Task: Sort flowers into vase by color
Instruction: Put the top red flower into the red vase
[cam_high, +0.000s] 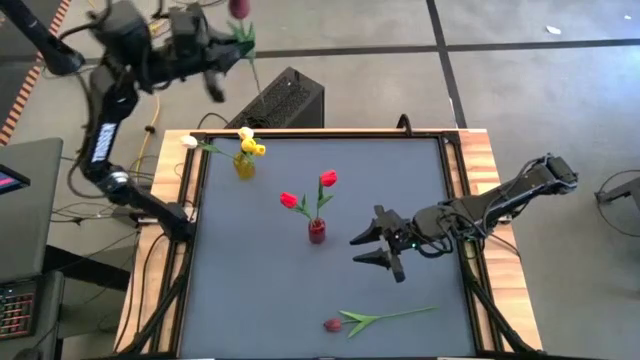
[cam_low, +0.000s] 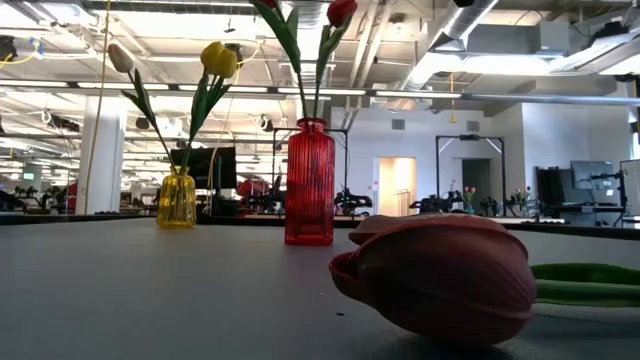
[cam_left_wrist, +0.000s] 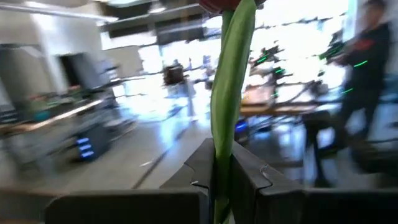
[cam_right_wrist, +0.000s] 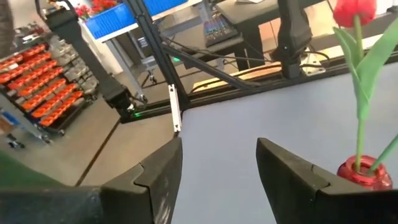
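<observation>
My left gripper (cam_high: 232, 48) is raised high over the table's far left corner, shut on a dark maroon flower (cam_high: 240, 8). My right gripper (cam_high: 358, 250) hovers open to the right of the red vase (cam_high: 317, 232), nothing between its fingers (cam_right_wrist: 219, 155). The red vase holds two red flowers (cam_high: 328, 179). The yellow vase (cam_high: 244, 165) holds yellow flowers (cam_high: 253, 148) and a white one (cam_high: 190, 141). Another maroon flower (cam_high: 333, 325) lies on its side near the table's front edge, its head large in the low view (cam_low: 440, 290). My left gripper pinches the maroon flower by its leaf-wrapped green stem (cam_left_wrist: 225, 143) between its two fingers (cam_left_wrist: 256, 177), below the head (cam_left_wrist: 231, 5). The fingers point level and lie across the stem. The flower is lifted clear of the table, and its thin lower stem (cam_high: 256, 80) trails past the gripper.
A black box (cam_high: 285, 100) stands on the floor beyond the table's far edge, under the held flower. A wooden rim (cam_high: 480, 160) and dark rails frame the grey tabletop. Bare tabletop (cam_high: 250, 280) lies at the near left.
</observation>
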